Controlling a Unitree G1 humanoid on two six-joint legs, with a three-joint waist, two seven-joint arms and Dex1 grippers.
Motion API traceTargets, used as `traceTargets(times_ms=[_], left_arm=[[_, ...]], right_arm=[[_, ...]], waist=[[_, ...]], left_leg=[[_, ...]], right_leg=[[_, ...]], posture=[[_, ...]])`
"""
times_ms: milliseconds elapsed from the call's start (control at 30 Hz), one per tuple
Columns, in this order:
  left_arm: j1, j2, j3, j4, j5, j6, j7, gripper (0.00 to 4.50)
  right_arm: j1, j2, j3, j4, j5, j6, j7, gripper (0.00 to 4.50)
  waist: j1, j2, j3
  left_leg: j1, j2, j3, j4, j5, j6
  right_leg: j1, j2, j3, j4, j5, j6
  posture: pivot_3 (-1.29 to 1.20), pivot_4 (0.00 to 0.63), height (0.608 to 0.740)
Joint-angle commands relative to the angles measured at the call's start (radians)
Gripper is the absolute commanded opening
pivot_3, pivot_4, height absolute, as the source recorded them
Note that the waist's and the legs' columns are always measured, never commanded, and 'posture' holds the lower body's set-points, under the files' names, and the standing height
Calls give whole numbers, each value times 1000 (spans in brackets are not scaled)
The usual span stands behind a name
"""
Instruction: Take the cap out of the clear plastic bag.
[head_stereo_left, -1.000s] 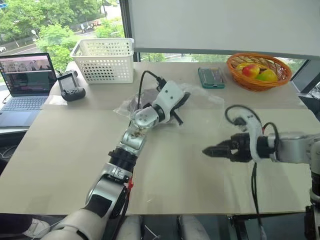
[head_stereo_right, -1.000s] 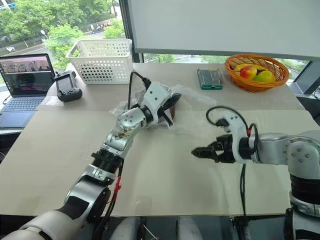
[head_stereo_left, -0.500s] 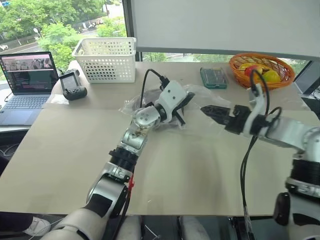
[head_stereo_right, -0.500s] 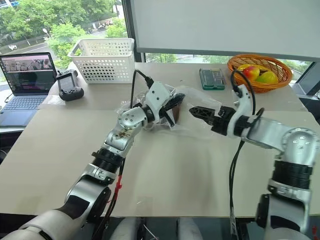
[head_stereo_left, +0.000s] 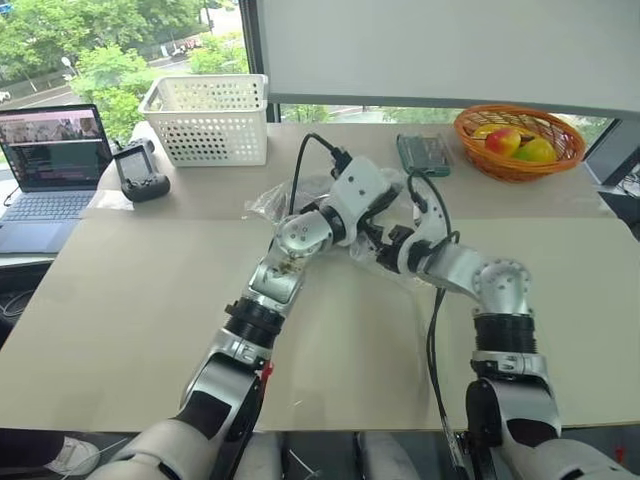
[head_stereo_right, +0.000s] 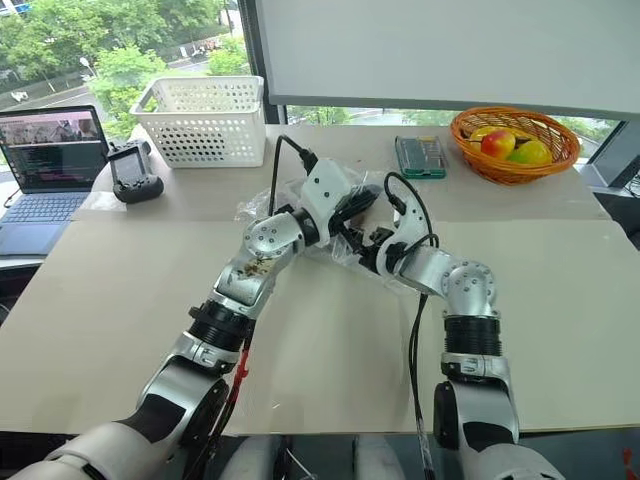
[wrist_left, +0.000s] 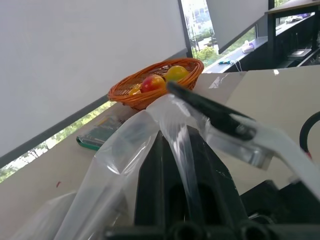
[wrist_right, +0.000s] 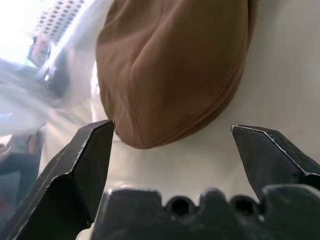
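The clear plastic bag (head_stereo_left: 268, 201) lies crumpled at the middle of the table (head_stereo_left: 120, 300), one edge raised. My left gripper (wrist_left: 170, 137) is shut on that edge, and the film drapes over its black fingers (wrist_left: 150, 185). My right gripper (wrist_right: 172, 125) is open right beside the left one, low at the bag's mouth. The brown cap (wrist_right: 170, 65) lies close ahead of its spread fingers (wrist_right: 85, 150), on the tabletop with plastic around it. Neither finger touches the cap. In the left wrist view the black cable plug on the right gripper's white camera bracket crosses just past the lifted film.
A white perforated basket (head_stereo_left: 208, 118) stands at the back left, with a laptop (head_stereo_left: 55, 160) and a black controller (head_stereo_left: 143, 172) near it. A green case (head_stereo_left: 422, 153) and an orange fruit basket (head_stereo_left: 517, 140) sit at the back right.
My right arm has swung in from the right side of the table, leftward and forward, its wrist rolling, until its open gripper is at the bag beside the left one. The left gripper kept its hold.
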Motion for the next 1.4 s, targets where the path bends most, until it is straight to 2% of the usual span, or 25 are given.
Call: traceTargets(times_ms=[33,300,467,633,767,800,833,933,1233,1400], left_arm=[[-6,-18,-11,-91,-15,16,5,0],[20,-14,-17,-135,-9,55,21,0],[40,-9,-19,-159,-5,76,27,0],[49,-5,-20,-168,-3,80,33,0],[50,-3,-22,-163,0,74,38,0],[49,-3,-22,-162,1,73,39,0],[49,-3,-22,-160,1,71,40,0],[48,-2,-24,-153,4,65,42,0],[58,7,-36,-136,13,36,36,0],[62,10,-44,-130,15,22,35,0]], right_arm=[[-53,21,21,91,-122,-79,68,4474],[-101,70,8,239,-286,-167,163,4474],[-121,131,-33,297,-306,-195,230,4474],[-124,169,-82,286,-292,-173,260,3190],[-119,182,-118,257,-277,-142,255,1816],[-119,184,-129,249,-271,-134,253,1358],[-118,185,-141,238,-265,-127,251,1154],[-120,180,-158,188,-261,-96,241,142],[-82,166,-207,-107,-172,131,121,63],[-4,89,-206,-305,-108,315,109,63]], waist=[[1,0,0],[0,0,0],[-3,1,-1],[-7,1,-1],[-4,1,-1],[-4,1,-1],[-3,1,-1],[-2,1,-1],[2,1,-1],[6,1,-1]], left_leg=[[0,0,0,0,0,0],[1,0,0,0,0,0],[2,0,0,0,0,0],[2,0,0,0,0,0],[2,0,0,0,0,0],[2,0,0,0,0,0],[2,0,0,0,0,0],[2,0,0,0,0,0],[2,0,0,0,0,0],[1,0,0,0,0,0]], right_leg=[[0,0,0,1,0,0],[0,0,0,1,0,0],[0,0,0,3,0,0],[0,0,0,10,0,0],[0,0,0,9,0,0],[0,0,0,9,0,0],[0,0,0,9,0,0],[0,0,0,9,0,0],[0,0,0,9,0,0],[0,0,0,9,0,0]], posture=[[0,150,740],[0,150,740],[0,150,740],[0,150,740],[0,150,740],[0,150,740],[0,150,740],[0,150,740],[0,150,740],[0,150,740]])
